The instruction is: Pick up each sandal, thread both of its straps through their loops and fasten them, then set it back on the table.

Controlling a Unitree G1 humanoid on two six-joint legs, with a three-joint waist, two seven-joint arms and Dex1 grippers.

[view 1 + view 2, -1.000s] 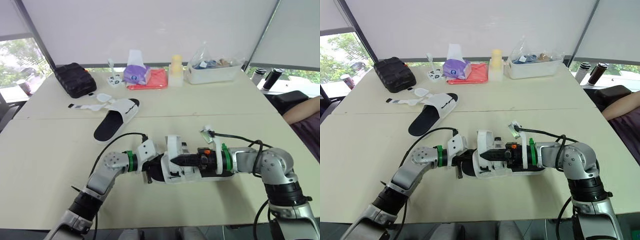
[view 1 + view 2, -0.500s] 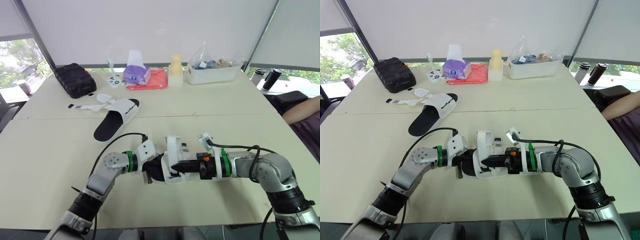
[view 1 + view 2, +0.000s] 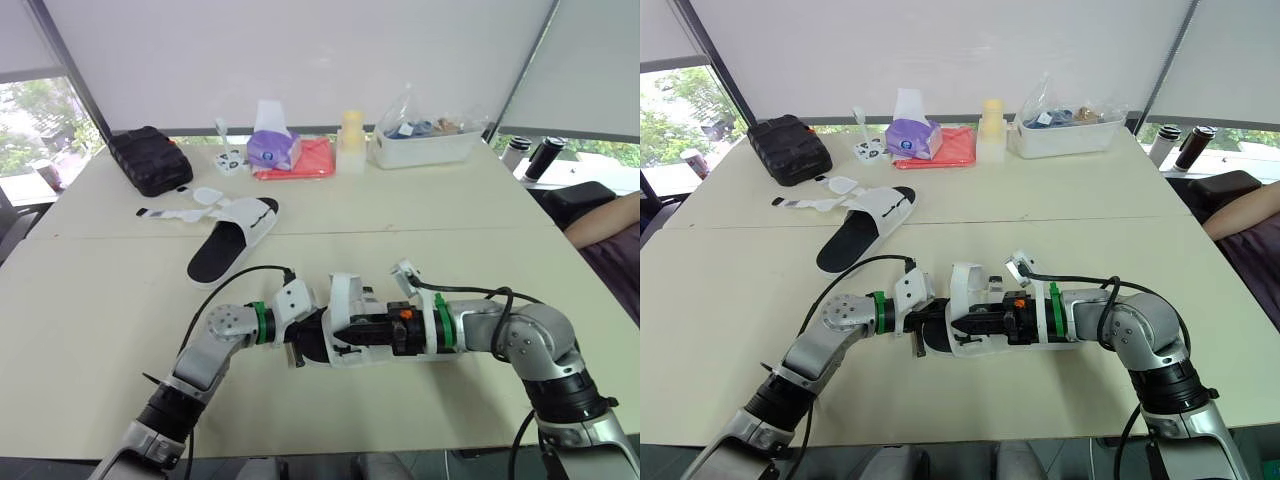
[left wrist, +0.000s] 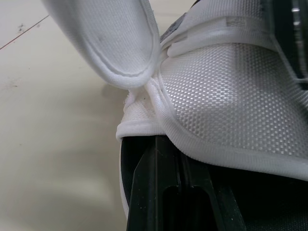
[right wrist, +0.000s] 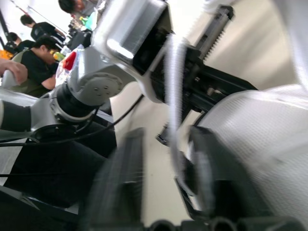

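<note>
The pale table (image 3: 100,330) carried the worked sandal (image 3: 350,355) lying low over its top between the two grippers, the left gripper (image 3: 300,348) at one end and the right gripper (image 3: 345,328) reaching in from the other. The left gripper was clamped on the sandal's sole edge. The right gripper was released, its fingers (image 5: 120,183) spread astride a thin white strap edge without pinching it. A second sandal (image 3: 232,238), straps lying loose, rested well beyond the left gripper. The sandal would probably handle as light and springy: a thick sole, likely foam, with a black footbed (image 4: 129,159) and a stiff enough edge to clamp (the better hold for steadying). Its upper (image 4: 226,96) was white woven mesh bound by a raised, rounded hem, and likely soft and yielding. The free strap (image 3: 346,288) stood curled upright just beside the right gripper, its tongue (image 4: 110,43) rounded, limp and stitched at the rim. It is best pinched near its tip, since it would fold under a push.
</note>
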